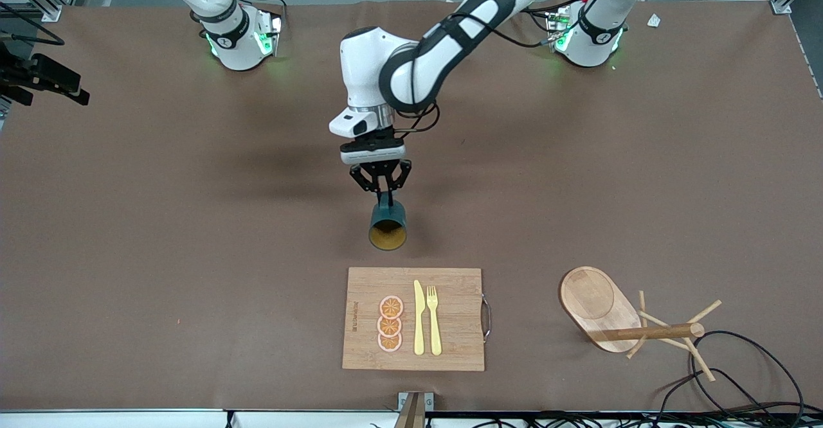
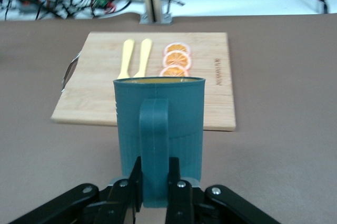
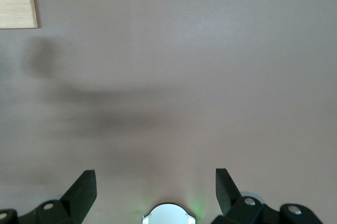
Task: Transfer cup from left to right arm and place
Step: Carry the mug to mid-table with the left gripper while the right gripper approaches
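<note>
Brown table covering fills the scene. At its middle the left gripper is clenched on the handle of the cup, which is held tilted in the air, its mouth turned toward the cutting board. On that board orange slices, a knife and a fork are laid. A wooden peg rack is seen toward the left arm's end. The right gripper is spread wide over bare table, where the right arm waits.
</note>
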Tool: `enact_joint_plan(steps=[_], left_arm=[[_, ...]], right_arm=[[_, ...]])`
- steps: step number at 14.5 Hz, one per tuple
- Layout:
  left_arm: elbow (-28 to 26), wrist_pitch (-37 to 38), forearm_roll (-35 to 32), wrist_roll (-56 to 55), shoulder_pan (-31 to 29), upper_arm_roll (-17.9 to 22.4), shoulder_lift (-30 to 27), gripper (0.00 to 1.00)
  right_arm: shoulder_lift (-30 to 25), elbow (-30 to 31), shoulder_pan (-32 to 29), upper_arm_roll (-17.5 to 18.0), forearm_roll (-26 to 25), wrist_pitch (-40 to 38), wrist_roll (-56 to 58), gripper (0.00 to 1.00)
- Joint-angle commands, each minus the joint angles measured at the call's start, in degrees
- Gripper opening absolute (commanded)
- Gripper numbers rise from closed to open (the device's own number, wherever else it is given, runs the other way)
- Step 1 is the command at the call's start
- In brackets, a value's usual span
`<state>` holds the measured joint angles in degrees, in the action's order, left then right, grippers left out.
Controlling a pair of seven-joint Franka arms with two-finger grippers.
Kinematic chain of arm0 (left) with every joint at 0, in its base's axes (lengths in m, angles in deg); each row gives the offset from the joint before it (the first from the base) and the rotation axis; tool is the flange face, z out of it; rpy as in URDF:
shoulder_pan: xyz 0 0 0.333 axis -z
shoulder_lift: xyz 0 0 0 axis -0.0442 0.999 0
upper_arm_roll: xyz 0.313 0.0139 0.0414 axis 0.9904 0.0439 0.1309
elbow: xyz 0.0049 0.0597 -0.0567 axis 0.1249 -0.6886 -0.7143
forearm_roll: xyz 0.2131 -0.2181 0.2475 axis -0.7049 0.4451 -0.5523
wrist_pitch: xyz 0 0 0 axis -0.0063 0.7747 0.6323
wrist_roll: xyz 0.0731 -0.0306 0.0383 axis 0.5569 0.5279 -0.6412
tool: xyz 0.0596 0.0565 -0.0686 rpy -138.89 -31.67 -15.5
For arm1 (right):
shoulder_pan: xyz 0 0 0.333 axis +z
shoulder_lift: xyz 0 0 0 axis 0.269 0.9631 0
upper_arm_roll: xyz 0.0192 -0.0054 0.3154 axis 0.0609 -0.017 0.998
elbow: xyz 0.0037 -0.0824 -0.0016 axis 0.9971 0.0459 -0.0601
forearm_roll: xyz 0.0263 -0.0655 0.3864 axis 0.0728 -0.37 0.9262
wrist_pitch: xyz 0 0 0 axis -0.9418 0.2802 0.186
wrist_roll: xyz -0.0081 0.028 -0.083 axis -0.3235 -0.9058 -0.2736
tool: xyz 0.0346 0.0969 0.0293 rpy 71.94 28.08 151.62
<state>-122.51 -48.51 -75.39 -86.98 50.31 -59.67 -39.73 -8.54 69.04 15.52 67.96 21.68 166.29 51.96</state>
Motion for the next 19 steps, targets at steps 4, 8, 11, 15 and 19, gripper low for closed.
enact_joint_plan(steps=[4, 8, 11, 15, 19], left_arm=[[2.17, -0.1, -22.03, -16.82, 5.04, 1.18, 7.86, 0.03], [2.17, 1.21, -29.14, -30.53, 8.56, 1.18, 11.03, 0.04], [1.99, 5.43, -32.23, -34.43, 10.5, 1.18, 13.93, 0.11], [1.82, 7.89, -32.59, -34.43, 12.52, 1.1, 14.99, 0.34], [1.73, 10.36, -31.37, -37.41, 14.53, 0.92, 14.47, 1.0]], right_arm=[[-1.32, 0.99, -0.09, -0.13, -0.41, -0.17, -0.74, 1.0], [-1.23, 0.38, -0.26, -0.13, -0.41, -0.09, -0.83, 1.0], [-1.06, -0.33, -0.26, -0.13, -0.41, -0.09, -1.0, 1.0], [-0.97, -0.5, -0.35, -0.13, -0.41, -0.09, -1.18, 1.0], [-0.88, -0.59, -0.44, -0.13, -0.41, -0.08, -1.27, 1.0]])
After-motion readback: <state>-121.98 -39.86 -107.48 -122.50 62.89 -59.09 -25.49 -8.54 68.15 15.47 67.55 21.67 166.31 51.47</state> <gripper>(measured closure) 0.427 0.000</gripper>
